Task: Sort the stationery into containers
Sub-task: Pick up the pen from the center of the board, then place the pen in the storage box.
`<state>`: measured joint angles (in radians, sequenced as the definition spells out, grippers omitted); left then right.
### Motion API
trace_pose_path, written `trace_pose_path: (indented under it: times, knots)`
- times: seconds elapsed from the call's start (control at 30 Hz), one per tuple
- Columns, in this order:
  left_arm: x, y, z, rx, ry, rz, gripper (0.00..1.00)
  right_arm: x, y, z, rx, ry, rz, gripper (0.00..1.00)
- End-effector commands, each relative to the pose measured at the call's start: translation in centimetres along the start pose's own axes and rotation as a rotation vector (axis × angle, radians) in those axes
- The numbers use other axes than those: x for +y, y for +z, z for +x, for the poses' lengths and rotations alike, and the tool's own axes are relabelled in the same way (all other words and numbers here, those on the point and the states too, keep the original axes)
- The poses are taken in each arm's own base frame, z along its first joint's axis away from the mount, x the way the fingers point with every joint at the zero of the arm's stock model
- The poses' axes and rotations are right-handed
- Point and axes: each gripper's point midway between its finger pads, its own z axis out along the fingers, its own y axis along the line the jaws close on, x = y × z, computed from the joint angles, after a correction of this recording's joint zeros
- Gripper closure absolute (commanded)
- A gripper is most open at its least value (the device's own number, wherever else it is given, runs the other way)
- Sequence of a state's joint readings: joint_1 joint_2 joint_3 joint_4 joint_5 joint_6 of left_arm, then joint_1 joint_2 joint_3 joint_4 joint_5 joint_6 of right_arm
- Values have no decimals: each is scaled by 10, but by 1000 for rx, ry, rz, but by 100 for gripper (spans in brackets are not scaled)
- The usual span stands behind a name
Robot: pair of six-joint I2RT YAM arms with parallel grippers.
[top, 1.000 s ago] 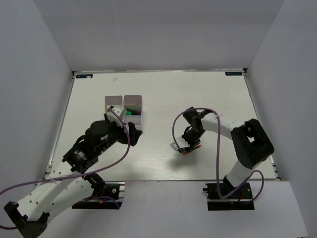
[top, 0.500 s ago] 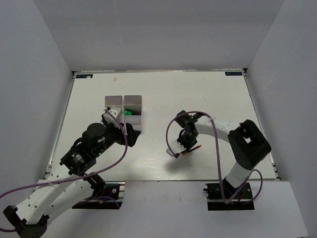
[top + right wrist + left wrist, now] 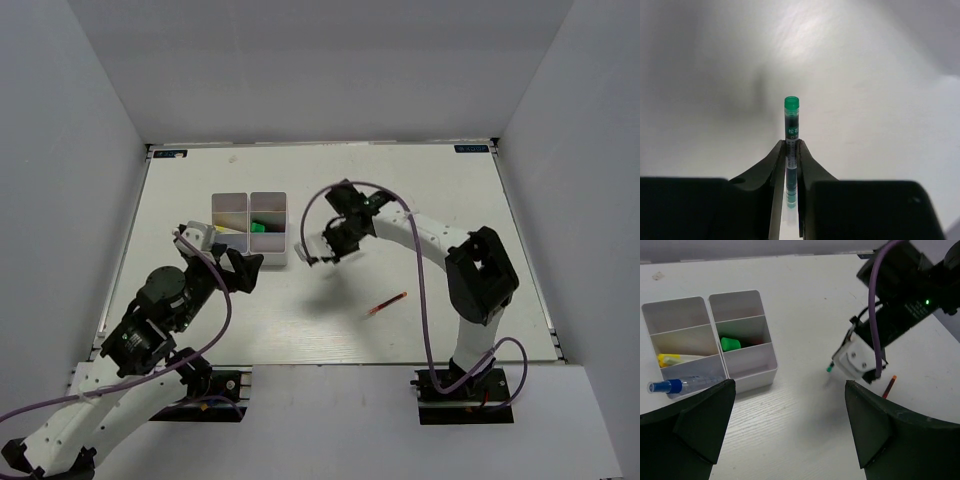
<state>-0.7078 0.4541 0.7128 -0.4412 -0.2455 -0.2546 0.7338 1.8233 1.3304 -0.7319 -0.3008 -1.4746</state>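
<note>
1. Right fingers (image 3: 781, 152) are closed on a thin pen (image 3: 791, 125) w/ a green end, pinched at about mid-length betw. the two tips.
2. Pen's long axis runs straight out along the fingers. Green end points fwd, past the tips; other end runs back betw. the fingers toward the wrist.
3. Seen from the left wrist cam, pen & right fingers hang above the counter (image 3: 805, 295), not touching it; the green tip slants down toward it.
4. White divided tray (image 3: 285, 232) stands just ahead of the right fingertips, roughly where the green end points; apart from it, no contact.
5. Left fingers (image 3: 705, 415) are spread wide & hold nothing. The tray sits ahead of them, toward their left finger.
6. In the tray: green highlighter (image 3: 730, 344) in a middle compartment; a yellow item (image 3: 667, 359) in the next column; blue-capped clear tube (image 3: 680, 385) lies crosswise in the compartment nearest the left fingers, cap sticking out past the tray wall.
7. A red-ended pen (image 3: 387, 303) lies flat on the counter behind the right fingers, well apart, long axis diagonal.
</note>
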Motion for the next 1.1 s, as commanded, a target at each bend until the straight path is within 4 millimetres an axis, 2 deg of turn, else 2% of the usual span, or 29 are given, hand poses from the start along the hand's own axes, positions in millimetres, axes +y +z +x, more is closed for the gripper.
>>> trace_pose_path:
  times: [0.0,0.03,0.07,0.1,0.17,0.2,0.23,0.3,0.33,0.37,0.43,0.5,0.53,0.6,0.63,0.83,1.07]
  knots:
    - [13,-4,-3,-35,-15,-64,0,-58,-25,-55,-193,79,115,100]
    - [15,-4,-3,-37,-15,-73,0,-86,-46,-69,-221,79,186,100]
    - [15,-6,-5,-47,-18,-71,0,-90,-48,-78,-268,86,181,100]
    - [17,-9,-9,-63,-22,-79,0,-91,-42,-82,-286,137,157,100]
    - [18,-11,-12,-78,-26,-84,0,-117,-67,-105,-373,120,211,100]
    - [20,-13,-14,-89,-29,-91,0,-122,-63,-112,-416,149,201,100]
    - [20,-17,-17,-108,-44,-86,0,-138,-82,-125,-466,157,238,100]
    - [21,-22,-22,-140,-54,-87,0,-151,-87,-141,-549,177,241,100]
    - [21,-23,-24,-161,-61,-81,0,-151,-87,-149,-596,217,214,100]
    - [21,-30,-33,-202,-74,-70,0,-159,-94,-156,-624,211,231,100]
    - [17,-31,-30,-213,-66,-39,0,-163,-94,-168,-703,206,204,100]
    - [15,-33,-33,-227,-61,-24,0,-166,-90,-174,-746,290,157,100]
    - [15,-33,-33,-227,-61,-24,0,-165,-93,-184,-794,299,127,100]
    - [13,-31,-31,-213,-56,-16,0,-166,-88,-186,-819,352,88,100]
    - [12,-28,-28,-198,-43,-12,0,-168,-91,-191,-845,339,81,100]
    - [8,-24,-24,-175,-36,1,0,-165,-76,-194,-875,413,14,100]
    - [9,-24,-24,-175,-26,1,0,-175,-64,-199,-913,456,-4,100]
